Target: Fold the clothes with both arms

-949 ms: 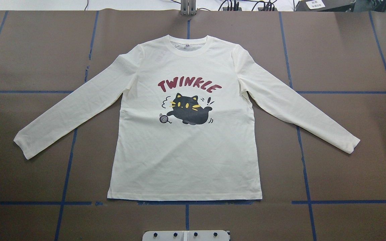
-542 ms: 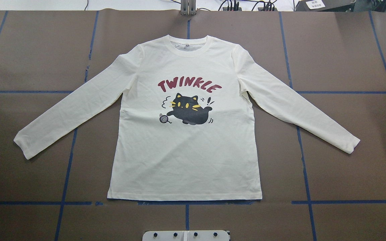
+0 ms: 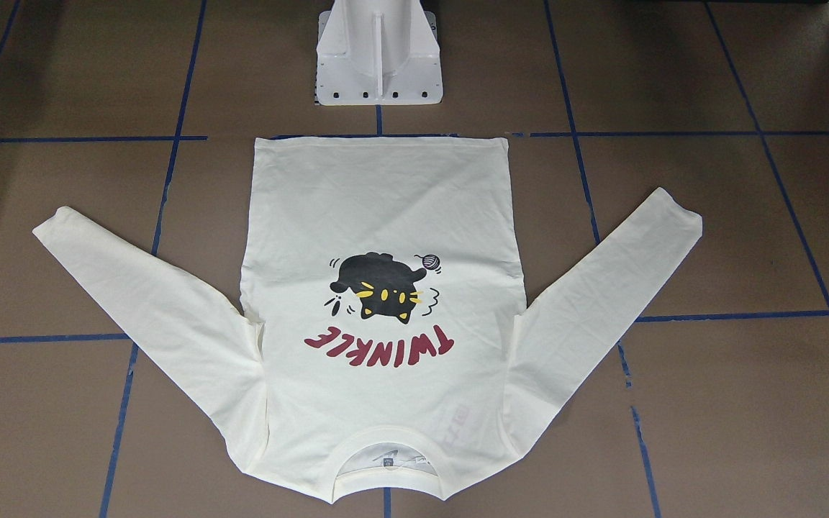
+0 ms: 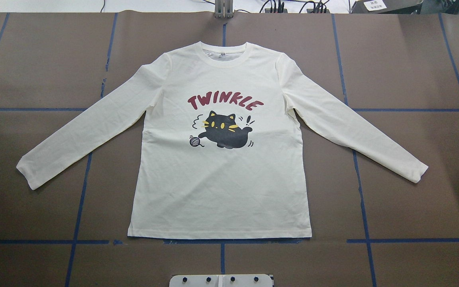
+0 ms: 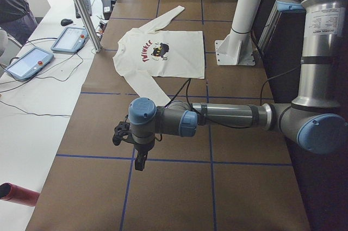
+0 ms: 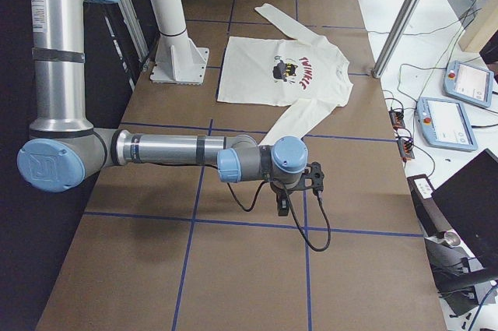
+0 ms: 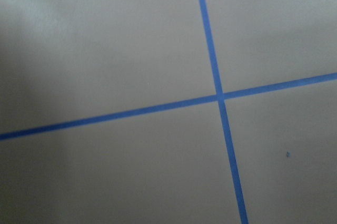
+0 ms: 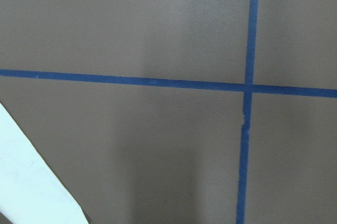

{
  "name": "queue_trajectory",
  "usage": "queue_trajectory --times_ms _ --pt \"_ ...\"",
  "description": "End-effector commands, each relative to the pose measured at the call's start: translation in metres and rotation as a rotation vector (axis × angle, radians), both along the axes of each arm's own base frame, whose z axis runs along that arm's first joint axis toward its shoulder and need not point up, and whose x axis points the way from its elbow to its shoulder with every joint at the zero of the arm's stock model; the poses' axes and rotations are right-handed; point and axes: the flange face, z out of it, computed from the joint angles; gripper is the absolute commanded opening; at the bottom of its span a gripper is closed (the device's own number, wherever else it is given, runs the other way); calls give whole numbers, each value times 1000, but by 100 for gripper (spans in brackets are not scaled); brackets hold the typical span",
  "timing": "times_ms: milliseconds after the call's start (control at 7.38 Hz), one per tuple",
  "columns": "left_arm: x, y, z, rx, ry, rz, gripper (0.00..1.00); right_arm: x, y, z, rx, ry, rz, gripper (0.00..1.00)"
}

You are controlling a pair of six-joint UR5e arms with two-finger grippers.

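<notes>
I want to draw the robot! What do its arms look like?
The left arm and right arm are grey metal tubes with round light-blue caps at the joints. The left gripper and right gripper are small and black, each with a thin black cable looping by it.

Cream T-shirt with black cat, dark red lettering, on brown table with blue tape lines

The T-shirt lies flat, print up (both sleeves spread), on the taped brown table.
</notes>
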Motion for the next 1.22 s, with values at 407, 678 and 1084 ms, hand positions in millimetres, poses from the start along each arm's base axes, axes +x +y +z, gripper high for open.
queue_trajectory --times_ms 407,678,1084 --pt "3 -2 -8 49 43 7 100 -157 73 -19 -39 43 102 100" --pt "6 1 -8 48 85 21 100 -203 89 -52 -98 9 97 100" --pt "7 1 -8 50 86 23 100 -232 105 -31 -87 85 72 100"
